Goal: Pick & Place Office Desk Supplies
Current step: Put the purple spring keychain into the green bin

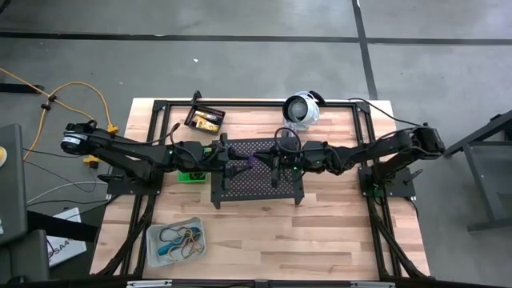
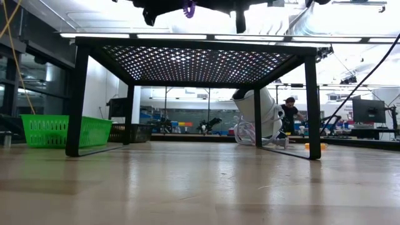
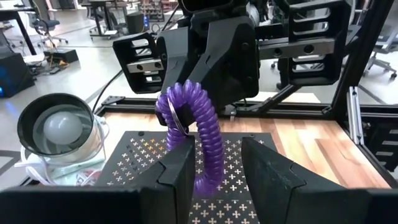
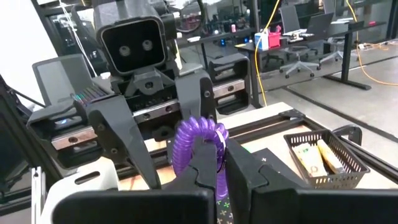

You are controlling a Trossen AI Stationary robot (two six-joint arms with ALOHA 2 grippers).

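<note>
Facing each other above the black perforated stand (image 1: 258, 170) at mid-desk, the two tools meet around one purple coiled loop (image 3: 198, 138). The right tool (image 4: 217, 168) is clenched on the loop near its top, so the coil arches over its tips and hangs down toward the stand. The left tool (image 3: 217, 171) is released, its fingers (image 3: 177, 171) standing either side of the hanging end without visibly pressing it. The loop's long axis runs roughly vertical, directly between the left fingers, so the left tool is judged nearer to a hand-over grasp. The green bin (image 1: 189, 175) lies on the left arm's side, just beside the stand.
</note>
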